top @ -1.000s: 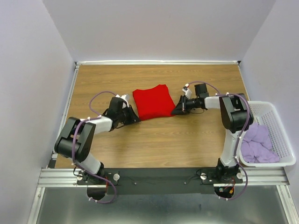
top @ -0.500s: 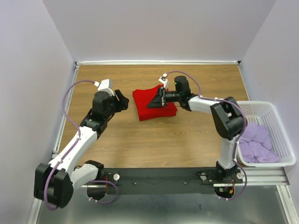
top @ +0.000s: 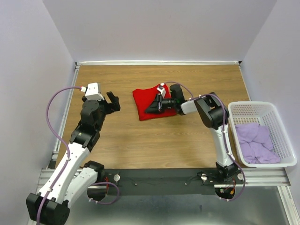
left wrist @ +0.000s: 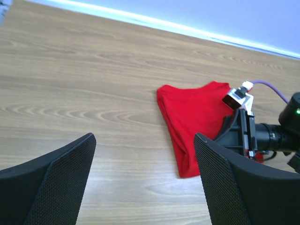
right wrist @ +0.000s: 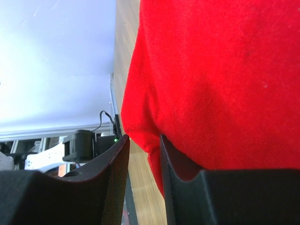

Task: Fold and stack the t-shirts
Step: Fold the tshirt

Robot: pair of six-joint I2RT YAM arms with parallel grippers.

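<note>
A bright red t-shirt (top: pixel 143 98) lies folded into a small rectangle on the wooden table, a little behind its middle. My right gripper (top: pixel 150 108) lies low across the shirt's right half, pointing left. In the right wrist view its jaws (right wrist: pixel 143 140) stand a narrow gap apart. One finger presses on the red cloth (right wrist: pixel 220 70), and wood and a cloth edge show in the gap. My left gripper (top: pixel 113 101) hovers left of the shirt, wide open and empty (left wrist: pixel 144 140). The red t-shirt (left wrist: pixel 197 110) lies ahead of it. Lilac t-shirts (top: pixel 255 140) sit crumpled in the basket.
A white lattice basket (top: pixel 262 104) stands at the table's right edge, beside the right arm's base. Bare wood (top: pixel 154 140) spreads in front of the red shirt. White walls close in the table at the back and on both sides.
My left gripper let go of the shirt's left edge, opened wide and drew back to the left and upward. My right gripper slid left over the shirt and opened a little.
</note>
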